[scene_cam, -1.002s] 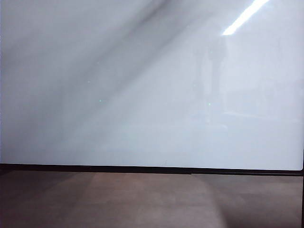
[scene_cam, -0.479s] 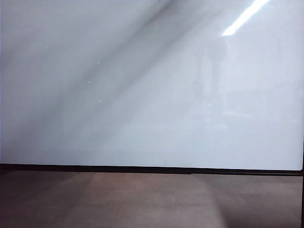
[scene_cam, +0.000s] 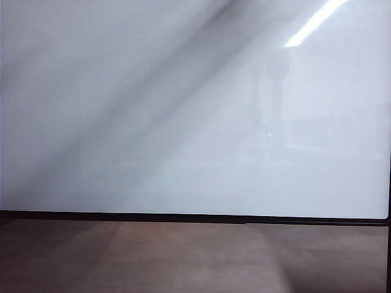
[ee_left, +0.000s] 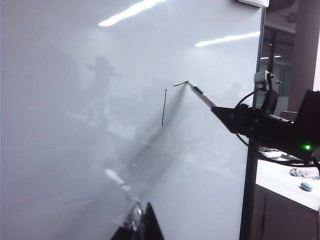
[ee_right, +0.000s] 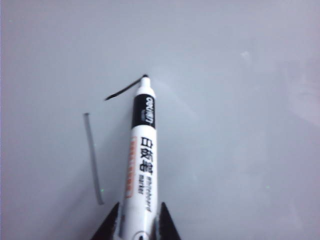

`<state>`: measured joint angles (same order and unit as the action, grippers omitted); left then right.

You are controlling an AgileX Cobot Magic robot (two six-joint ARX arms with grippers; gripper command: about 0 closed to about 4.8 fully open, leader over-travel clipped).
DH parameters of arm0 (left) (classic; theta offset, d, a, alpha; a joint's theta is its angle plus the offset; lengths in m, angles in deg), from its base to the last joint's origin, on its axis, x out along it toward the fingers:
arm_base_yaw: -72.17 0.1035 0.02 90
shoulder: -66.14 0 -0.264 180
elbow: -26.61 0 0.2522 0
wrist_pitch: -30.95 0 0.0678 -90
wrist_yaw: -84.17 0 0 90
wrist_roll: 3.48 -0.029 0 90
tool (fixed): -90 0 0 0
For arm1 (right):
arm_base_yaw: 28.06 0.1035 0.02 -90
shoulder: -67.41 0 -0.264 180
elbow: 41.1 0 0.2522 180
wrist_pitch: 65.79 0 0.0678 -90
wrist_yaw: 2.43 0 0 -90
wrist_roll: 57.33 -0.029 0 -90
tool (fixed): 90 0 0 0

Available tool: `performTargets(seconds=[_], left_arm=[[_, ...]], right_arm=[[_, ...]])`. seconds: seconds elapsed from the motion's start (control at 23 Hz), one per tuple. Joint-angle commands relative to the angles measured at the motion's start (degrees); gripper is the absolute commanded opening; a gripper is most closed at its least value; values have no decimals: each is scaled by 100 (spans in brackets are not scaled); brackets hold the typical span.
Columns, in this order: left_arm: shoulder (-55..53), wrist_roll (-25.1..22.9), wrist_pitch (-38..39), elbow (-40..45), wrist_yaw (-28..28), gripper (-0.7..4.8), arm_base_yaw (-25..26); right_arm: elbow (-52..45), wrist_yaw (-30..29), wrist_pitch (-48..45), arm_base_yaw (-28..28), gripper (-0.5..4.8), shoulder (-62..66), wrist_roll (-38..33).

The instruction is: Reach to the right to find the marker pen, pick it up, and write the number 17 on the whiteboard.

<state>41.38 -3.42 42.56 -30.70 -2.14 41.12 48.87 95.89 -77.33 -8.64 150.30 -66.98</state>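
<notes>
Marker pen (ee_right: 142, 150) sits clamped in my right gripper (ee_right: 136, 220) jaws, long axis toward the whiteboard (ee_right: 240, 150), tip touching beside the finished 1 stroke (ee_right: 93, 157). Left gripper (ee_left: 137, 227) idles nearby; its jaws are shut, empty.

R arm (ee_left: 270, 127), seen beside the whiteboard (ee_left: 75, 150): matte black, boxy w/ tapering front, black cable looped over it, small grey cam block on top, green LED lit. R gripper (ee_right: 136, 225): black pointed jaws. L gripper (ee_left: 137, 227): dark jaws, barely visible.
</notes>
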Motion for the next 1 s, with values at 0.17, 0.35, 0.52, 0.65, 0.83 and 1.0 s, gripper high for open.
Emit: performTargets(seconds=[0.17, 0.35, 0.52, 0.65, 0.83, 1.0], left_arm=[[-7, 17, -50, -39, 17, -5, 13], [-15, 17, -50, -39, 17, -5, 13], [-15, 17, -50, -39, 17, -5, 13], [-15, 17, -50, -39, 17, -5, 13], [-15, 17, -50, -39, 17, -5, 13], [-15, 17, -50, -39, 17, -5, 13]], right_arm=[[35, 203, 254, -131, -7, 11, -125], [17, 188, 450, -105, -7, 22, -127], [-125, 162, 444, -103, -7, 28, -133], [-271, 153, 448, -103, -7, 28, -243], [-498, 57, 446, -103, -7, 31, -282], [-756, 52, 424, -98, -7, 31, -409]])
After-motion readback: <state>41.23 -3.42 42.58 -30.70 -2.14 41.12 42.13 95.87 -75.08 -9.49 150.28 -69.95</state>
